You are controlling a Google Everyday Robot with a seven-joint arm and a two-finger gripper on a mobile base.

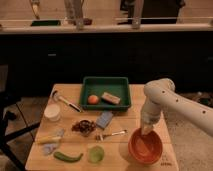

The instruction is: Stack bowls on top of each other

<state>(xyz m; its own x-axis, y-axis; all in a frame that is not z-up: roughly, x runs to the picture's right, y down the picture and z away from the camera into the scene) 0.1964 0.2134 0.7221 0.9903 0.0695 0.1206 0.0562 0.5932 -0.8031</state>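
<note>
The glossy orange bowl (145, 147) hangs tilted from my gripper above the wooden table (120, 160) at the front right corner. My gripper (146, 131) hangs from the white arm (159, 100) and holds the bowl's far rim. The dark, near-black bowl does not show in this view.
A green tray (106, 81) at the back middle holds an orange fruit (93, 99) and a tan block (111, 98). A white tub (52, 112) stands at the left. A pale-green cup (96, 153), a green vegetable (67, 157), a fork (113, 134) and a blue sponge (104, 119) lie left of the bowl.
</note>
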